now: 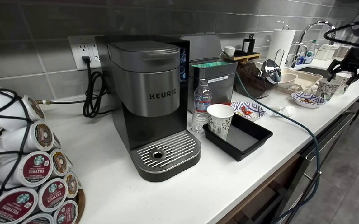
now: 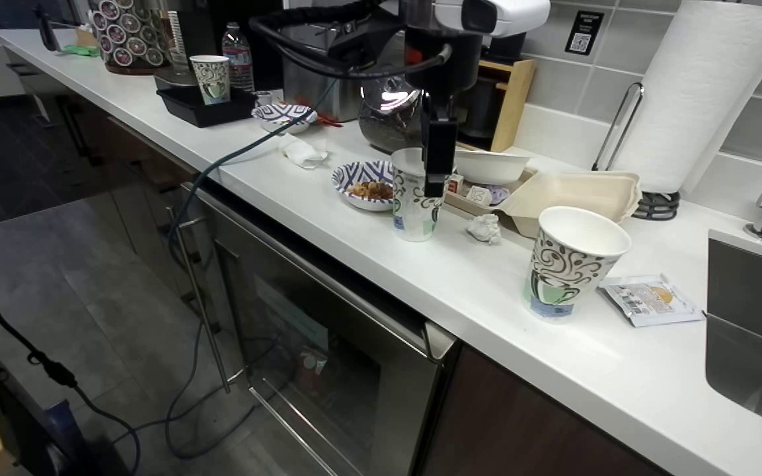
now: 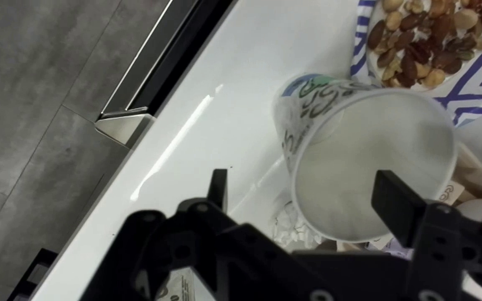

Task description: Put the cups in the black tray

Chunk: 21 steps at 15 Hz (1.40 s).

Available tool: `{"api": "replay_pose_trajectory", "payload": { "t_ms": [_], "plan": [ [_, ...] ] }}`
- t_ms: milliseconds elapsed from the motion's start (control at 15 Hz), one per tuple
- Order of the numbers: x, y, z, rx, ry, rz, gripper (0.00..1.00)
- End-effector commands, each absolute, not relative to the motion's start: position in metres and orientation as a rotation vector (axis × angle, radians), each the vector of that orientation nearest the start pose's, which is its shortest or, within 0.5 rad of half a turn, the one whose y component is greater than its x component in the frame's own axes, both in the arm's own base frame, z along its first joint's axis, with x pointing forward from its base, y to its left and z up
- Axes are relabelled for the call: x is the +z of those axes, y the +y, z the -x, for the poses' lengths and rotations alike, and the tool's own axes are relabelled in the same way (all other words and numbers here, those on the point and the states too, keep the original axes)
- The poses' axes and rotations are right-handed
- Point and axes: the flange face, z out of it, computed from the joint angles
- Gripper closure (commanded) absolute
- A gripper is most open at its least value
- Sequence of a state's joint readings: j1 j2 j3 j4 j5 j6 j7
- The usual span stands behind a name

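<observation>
One white patterned cup (image 1: pixel 219 123) stands upright in the black tray (image 1: pixel 244 137), at the end beside the bottle. A second cup (image 2: pixel 414 218) is upright on the counter, and a third cup (image 2: pixel 572 271) stands apart from it, closer to the sink. Above the second cup hangs my gripper (image 3: pixel 301 184), its jaws wide apart with nothing held. In the wrist view one of its fingers (image 3: pixel 397 205) overlaps that cup's mouth (image 3: pixel 358 138), while the opposite one is over bare counter. Whether a finger touches the cup, I cannot tell.
A patterned bowl of nuts (image 2: pixel 369 188) sits close beside the second cup, with food cartons (image 2: pixel 572 192) behind. A bottle (image 1: pixel 201 105) and coffee machine (image 1: pixel 148 109) stand to one side of the tray. A green cable (image 1: pixel 291 119) crosses the counter. The sink (image 2: pixel 751 317) lies beyond the third cup.
</observation>
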State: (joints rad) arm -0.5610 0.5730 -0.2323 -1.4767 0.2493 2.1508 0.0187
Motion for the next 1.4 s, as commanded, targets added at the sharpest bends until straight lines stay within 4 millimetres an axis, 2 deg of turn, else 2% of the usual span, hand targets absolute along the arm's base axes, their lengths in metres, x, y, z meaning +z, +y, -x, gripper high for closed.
{"api": "replay_pose_trajectory", "payload": {
  "t_ms": [0,67,467,600,800,933,1133,1333],
  "plan": [
    [0.353,-0.488,-0.526,-0.144,1.349,2.8,0.36],
    [0.351,-0.486,-0.524,-0.127,1.336,2.799,0.38],
    [0.346,-0.48,-0.525,-0.108,1.313,2.798,0.87],
    [0.346,-0.48,-0.525,-0.109,1.316,2.798,0.99],
    [0.349,-0.482,-0.524,-0.109,1.309,2.806,1.0],
    [0.359,-0.486,-0.522,-0.123,1.281,2.822,0.99],
    [0.389,-0.495,-0.518,-0.221,1.247,2.846,0.99],
    [0.429,-0.49,-0.505,-0.295,1.14,2.867,0.99]
  ]
}}
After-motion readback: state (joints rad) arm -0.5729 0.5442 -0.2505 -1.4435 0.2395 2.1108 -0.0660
